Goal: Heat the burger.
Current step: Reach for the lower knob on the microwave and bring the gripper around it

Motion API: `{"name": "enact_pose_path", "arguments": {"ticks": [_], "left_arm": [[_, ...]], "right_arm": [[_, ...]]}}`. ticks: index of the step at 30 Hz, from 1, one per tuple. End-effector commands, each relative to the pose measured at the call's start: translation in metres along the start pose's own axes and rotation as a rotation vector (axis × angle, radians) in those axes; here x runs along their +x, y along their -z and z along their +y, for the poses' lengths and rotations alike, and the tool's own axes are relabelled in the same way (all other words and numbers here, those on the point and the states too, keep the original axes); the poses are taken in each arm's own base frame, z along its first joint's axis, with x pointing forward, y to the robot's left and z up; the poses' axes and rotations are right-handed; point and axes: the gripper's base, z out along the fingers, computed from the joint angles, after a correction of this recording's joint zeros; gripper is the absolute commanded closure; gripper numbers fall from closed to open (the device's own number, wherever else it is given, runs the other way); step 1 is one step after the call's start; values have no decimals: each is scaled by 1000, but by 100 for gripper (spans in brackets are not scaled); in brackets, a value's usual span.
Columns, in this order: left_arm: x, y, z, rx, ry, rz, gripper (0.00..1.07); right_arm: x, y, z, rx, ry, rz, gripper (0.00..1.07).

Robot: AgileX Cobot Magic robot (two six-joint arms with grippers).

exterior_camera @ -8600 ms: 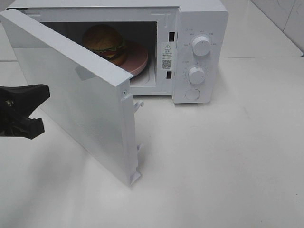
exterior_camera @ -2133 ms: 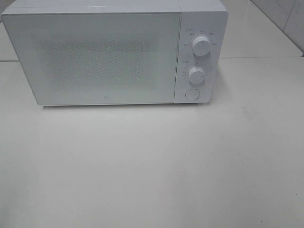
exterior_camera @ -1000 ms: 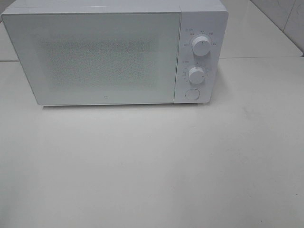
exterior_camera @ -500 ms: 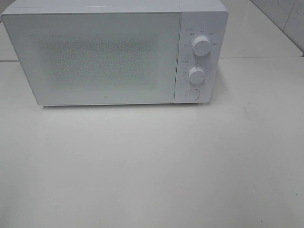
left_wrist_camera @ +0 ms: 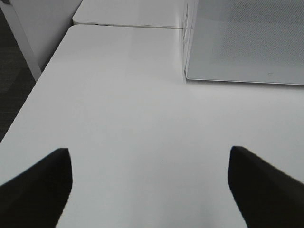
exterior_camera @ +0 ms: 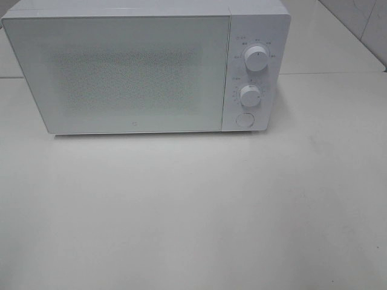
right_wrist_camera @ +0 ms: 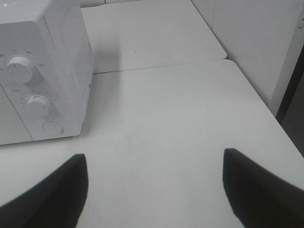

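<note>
The white microwave (exterior_camera: pixel 145 66) stands at the back of the table with its door (exterior_camera: pixel 127 75) shut. The burger is hidden behind the door. Two round knobs, the upper (exterior_camera: pixel 256 60) and the lower (exterior_camera: pixel 250 95), and a round button (exterior_camera: pixel 243 119) sit on its right panel. Neither gripper shows in the exterior high view. In the left wrist view my left gripper (left_wrist_camera: pixel 149 183) is open and empty over the bare table, left of the microwave's corner (left_wrist_camera: pixel 242 42). In the right wrist view my right gripper (right_wrist_camera: pixel 154 187) is open and empty, right of the microwave's panel (right_wrist_camera: pixel 33 76).
The white table (exterior_camera: pixel 199 211) stretches in front of the microwave. A seam to a second table (right_wrist_camera: pixel 156 28) runs behind. The table's left edge (left_wrist_camera: pixel 19 118) and right edge (right_wrist_camera: pixel 270 118) drop to a dark floor.
8.6 s ago the microwave door stood open with the burger on the pink plate inside and a gripper at the left. Now the door is shut. Nothing has moved over the last 2 s.
</note>
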Motion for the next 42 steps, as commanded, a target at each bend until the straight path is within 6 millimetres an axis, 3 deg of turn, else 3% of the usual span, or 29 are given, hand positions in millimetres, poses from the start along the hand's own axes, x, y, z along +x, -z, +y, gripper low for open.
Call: {"name": "enact_pose_path", "arguments": {"ticks": [1, 13, 25, 36, 42], "left_arm": [[2, 3, 0, -1, 4, -34, 22], [2, 3, 0, -1, 4, -34, 22], [2, 3, 0, -1, 4, -34, 22], [2, 3, 0, -1, 4, -34, 22], [2, 3, 0, -1, 4, -34, 22]], "right_arm": [[-5, -12, 1, -7, -8, -45, 34], [-27, -51, 8, -63, -80, -261, 34], [-23, -80, 11, -92, -73, -374, 34], [-20, -120, 13, -97, -91, -408, 34], [-8, -143, 14, -85, -22, -362, 34]]}}
